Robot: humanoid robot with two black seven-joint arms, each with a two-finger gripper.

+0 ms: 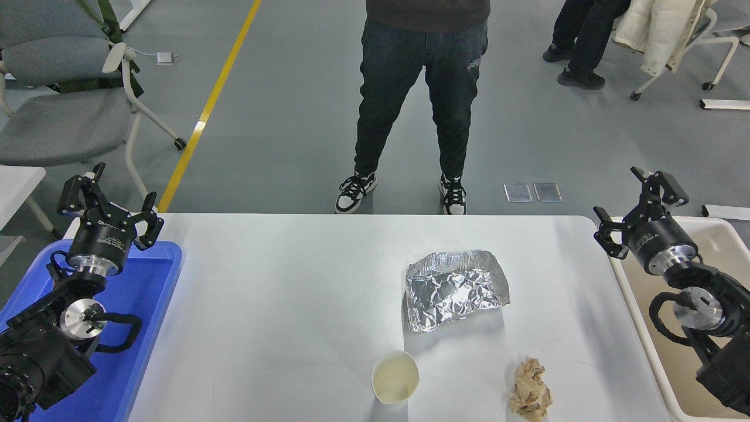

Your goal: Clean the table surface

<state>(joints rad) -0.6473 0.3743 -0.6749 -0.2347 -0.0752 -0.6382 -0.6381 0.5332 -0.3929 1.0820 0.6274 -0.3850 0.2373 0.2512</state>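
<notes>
Smooth, rigid matte white bench (281, 305) bearing light crushable foil tray (456, 290), paper cup (395, 377), brown wad (530, 390); both tools (111, 205) (638, 202) spread, empty.

My view is bright and evenly lit, with soft light from overhead. The tabletop (281, 305) reads clean white with no burnt-out patches. Shadows are faint and short: a pale one falls from the foil tray (456, 290) toward 5 o'clock, and another from the cup (395, 378) toward 6 o'clock. The foil throws small sharp glints. Focus is crisp from near edge to far floor (281, 117). Lines bow slightly toward 3 and 9 o'clock.
</notes>
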